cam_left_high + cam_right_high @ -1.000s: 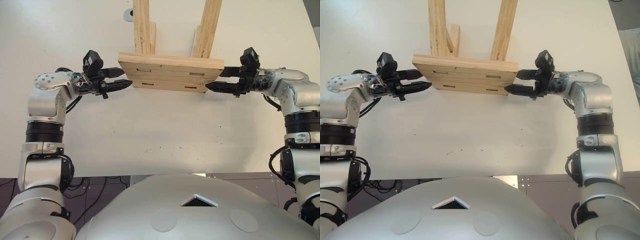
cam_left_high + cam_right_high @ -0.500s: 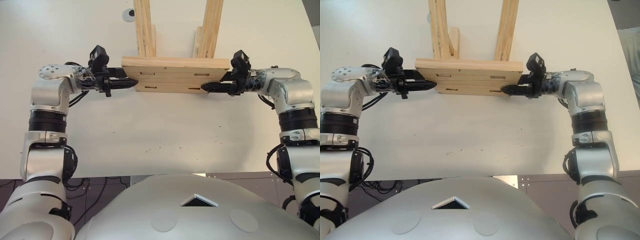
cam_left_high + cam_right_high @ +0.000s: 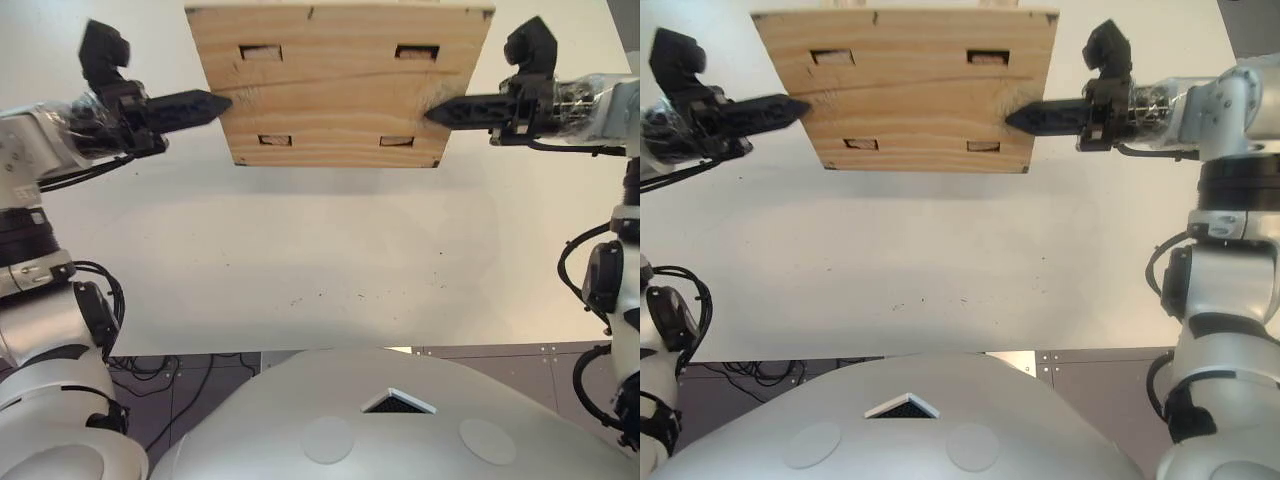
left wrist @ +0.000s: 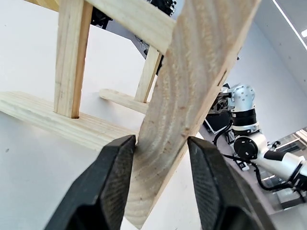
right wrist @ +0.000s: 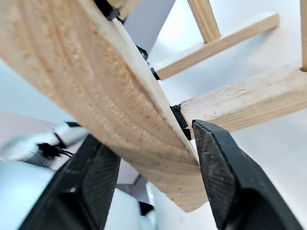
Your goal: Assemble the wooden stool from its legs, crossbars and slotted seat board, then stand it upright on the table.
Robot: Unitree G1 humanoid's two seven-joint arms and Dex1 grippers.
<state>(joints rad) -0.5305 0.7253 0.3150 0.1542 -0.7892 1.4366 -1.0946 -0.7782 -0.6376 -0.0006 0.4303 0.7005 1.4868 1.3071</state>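
The stool [image 3: 920,110] hangs between both claws over the desk [image 3: 300,250], its seat [image 3: 335,90] facing the head camera with four slots [image 3: 261,52] showing. The left claw [image 3: 205,103] is clamped on the seat's left edge and the right claw [image 3: 445,108] on its right edge. Legs [image 4: 71,57] and crossbars [image 4: 122,99] run behind the seat.

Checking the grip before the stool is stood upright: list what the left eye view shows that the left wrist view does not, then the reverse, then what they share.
Left eye view's own: the broad top face of the seat board with its four slots.
Left wrist view's own: the legs and a crossbar joined beneath the seat.
Shared: the left gripper clamped on the board's edge, with a finger on each face.
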